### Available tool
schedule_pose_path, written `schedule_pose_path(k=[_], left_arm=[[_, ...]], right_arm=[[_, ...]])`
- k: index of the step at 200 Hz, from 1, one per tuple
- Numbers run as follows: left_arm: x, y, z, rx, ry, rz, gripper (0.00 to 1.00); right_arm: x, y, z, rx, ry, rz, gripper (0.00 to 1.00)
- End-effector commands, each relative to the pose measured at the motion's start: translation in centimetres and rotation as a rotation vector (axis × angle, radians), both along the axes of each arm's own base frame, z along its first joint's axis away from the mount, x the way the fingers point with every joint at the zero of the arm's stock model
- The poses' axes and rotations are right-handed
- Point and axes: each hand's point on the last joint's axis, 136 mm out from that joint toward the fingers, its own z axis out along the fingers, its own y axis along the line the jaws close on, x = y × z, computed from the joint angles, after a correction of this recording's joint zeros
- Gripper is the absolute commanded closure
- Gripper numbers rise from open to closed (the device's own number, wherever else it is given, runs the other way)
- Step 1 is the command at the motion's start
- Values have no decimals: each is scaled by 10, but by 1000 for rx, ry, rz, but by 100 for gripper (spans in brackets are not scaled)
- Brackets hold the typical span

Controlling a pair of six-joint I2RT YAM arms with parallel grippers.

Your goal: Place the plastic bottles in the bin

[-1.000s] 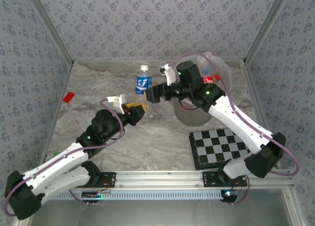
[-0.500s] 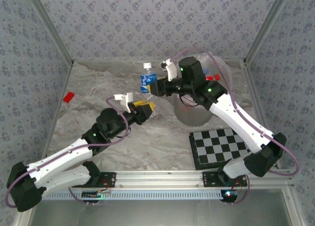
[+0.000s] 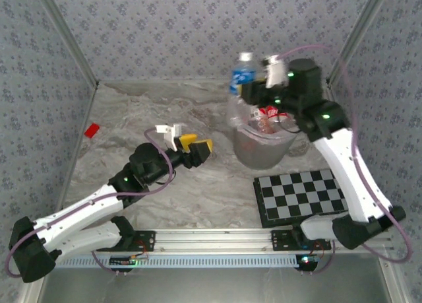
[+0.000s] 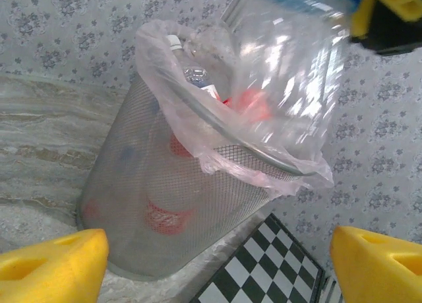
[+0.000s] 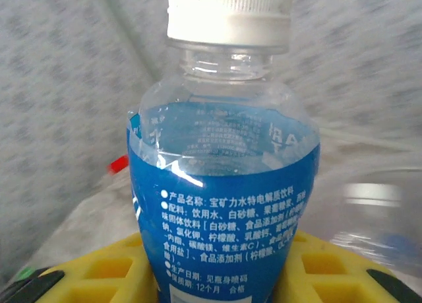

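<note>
A: Marbled table top [image 3: 132, 111], flowered walls close on three sides. Whereabouts of the blue-labelled bottle [image 3: 242, 72]?

B: Up high, upright, white cap on top, clamped at the label by the right gripper [image 3: 254, 90], near the 11 o'clock edge of the bin [image 3: 260, 154].

A: Squarely over the opening?

B: Hard to judge from above; seemingly nearer the rim than the middle. Best carried toward 5 o'clock until well over the bag's mouth, then lowered a little before letting go, to avoid a bounce off the red-labelled bottles [image 3: 267, 118] inside.

A: And the left gripper [image 3: 196, 144]?

B: Spread wide, holding nothing, well above the table at 9 o'clock of the bin, pointed at its mesh wall.

A: Room to move?

B: Tight at 12 and 3 o'clock, with back wall and corner post near the right arm. Loose bag folds drooping over the rim, worth clearing. Open table from 7 to 10 o'clock; checkerboard [image 3: 300, 196] flat at 5 o'clock, red block [image 3: 91, 130] well apart at 9.
</note>
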Motion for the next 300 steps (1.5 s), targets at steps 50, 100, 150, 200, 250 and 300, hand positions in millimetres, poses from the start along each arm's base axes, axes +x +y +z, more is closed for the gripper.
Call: schedule_pose_path(k=[50,100,150,200,250,300], left_arm=[[16,-32,-5,75,38,-42,12],[18,-34,-18,83,75,-38,12],[21,-33,-28,114,84,-23,12],[34,-31,-32,110,102,-3,12],[52,-15,-21,75,98,54,12],[60,2,-12,88,83,98,12]], right_arm=[[-1,-153,-5,-267,120,-446,66],[33,-161,-48,-205,277,-385,66],[56,-148,-89,-167,403,-306,66],[56,-99,-136,-121,556,-137,66],[50,-70,-174,-90,707,-77,67],[43,-66,-189,-141,748,-101,60]])
